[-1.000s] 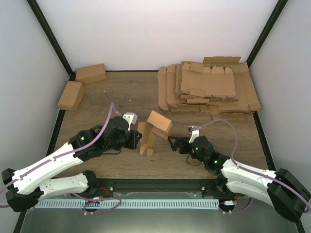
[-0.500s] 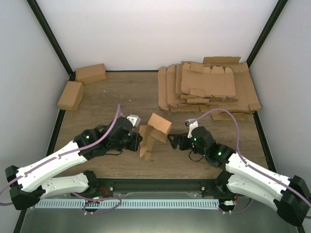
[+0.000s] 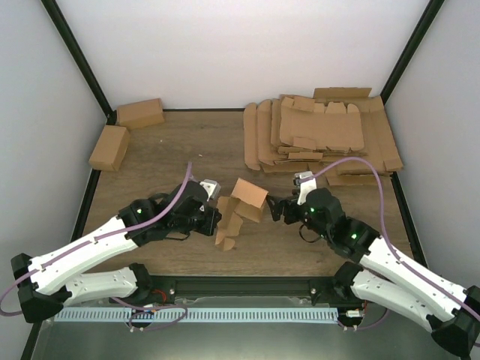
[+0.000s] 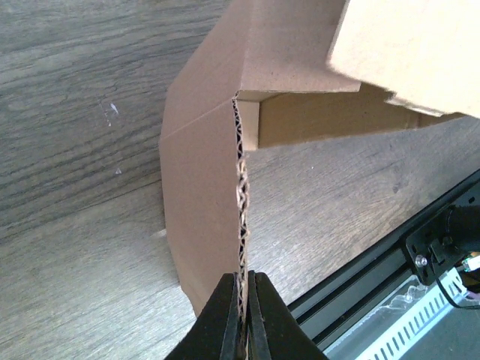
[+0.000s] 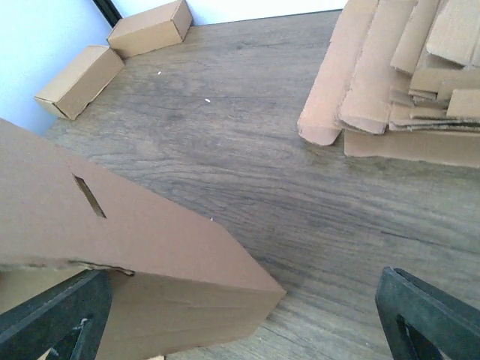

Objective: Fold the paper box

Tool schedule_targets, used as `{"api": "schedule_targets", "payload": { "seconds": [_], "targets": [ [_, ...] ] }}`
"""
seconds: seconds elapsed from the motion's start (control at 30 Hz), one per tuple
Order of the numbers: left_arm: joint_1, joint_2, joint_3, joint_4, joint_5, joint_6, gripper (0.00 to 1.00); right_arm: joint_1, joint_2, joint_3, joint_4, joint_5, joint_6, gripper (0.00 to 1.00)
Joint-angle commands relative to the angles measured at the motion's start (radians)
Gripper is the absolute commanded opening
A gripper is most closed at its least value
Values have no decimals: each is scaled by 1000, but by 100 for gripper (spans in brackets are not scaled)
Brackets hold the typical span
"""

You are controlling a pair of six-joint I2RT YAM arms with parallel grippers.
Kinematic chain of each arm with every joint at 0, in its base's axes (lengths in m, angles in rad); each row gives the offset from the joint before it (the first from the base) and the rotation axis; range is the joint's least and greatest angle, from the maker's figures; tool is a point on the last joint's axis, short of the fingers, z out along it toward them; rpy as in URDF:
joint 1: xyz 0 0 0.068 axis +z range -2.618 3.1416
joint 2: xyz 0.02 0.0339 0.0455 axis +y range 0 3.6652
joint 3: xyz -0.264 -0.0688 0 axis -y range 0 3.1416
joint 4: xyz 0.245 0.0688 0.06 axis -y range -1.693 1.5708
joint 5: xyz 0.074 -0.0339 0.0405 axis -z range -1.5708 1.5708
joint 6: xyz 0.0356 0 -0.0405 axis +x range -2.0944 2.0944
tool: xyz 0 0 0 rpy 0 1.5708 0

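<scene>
The paper box [image 3: 241, 211] is a partly folded brown blank held above the wooden table near the front centre. Its upper part forms a closed sleeve [image 3: 250, 195], and loose flaps hang below. My left gripper [image 3: 217, 220] is shut on the edge of a lower flap. In the left wrist view the fingertips [image 4: 244, 283] pinch the corrugated edge [image 4: 241, 187]. My right gripper [image 3: 273, 208] is open just right of the sleeve. In the right wrist view the box's corner [image 5: 150, 255] lies between the spread fingers [image 5: 56, 319].
Two finished brown boxes [image 3: 139, 113] [image 3: 109, 147] lie at the back left and also show in the right wrist view [image 5: 150, 28]. A stack of flat cardboard blanks [image 3: 322, 135] fills the back right. The table's front rail [image 3: 240, 285] runs just below the box.
My right gripper has moved away from the front edge and up. The left gripper stayed almost in place with the flap, and the box turned a little.
</scene>
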Motion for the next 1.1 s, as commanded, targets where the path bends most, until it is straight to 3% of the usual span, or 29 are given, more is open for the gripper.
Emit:
{"api": "schedule_targets", "payload": {
  "seconds": [0.0, 0.37, 0.57, 0.87, 1.07],
  "targets": [
    [-2, -16, -9, 5, 29, 30, 4, -3, 45, 100, -66, -2, -77, 100],
    [-2, -22, -25, 3, 60, 39, 4, -3, 0, 88, -33, -40, -106, 100],
    [-2, -25, -30, 3, 86, 45, 4, -3, 23, 90, -51, 3, -124, 100],
    [0, -31, -34, -44, 56, 35, 4, -4, 105, 103, -20, -64, -130, 100],
    [1, -37, -46, -42, 56, 35, 4, -52, 101, 76, 12, -139, -138, 89]
  ]
}}
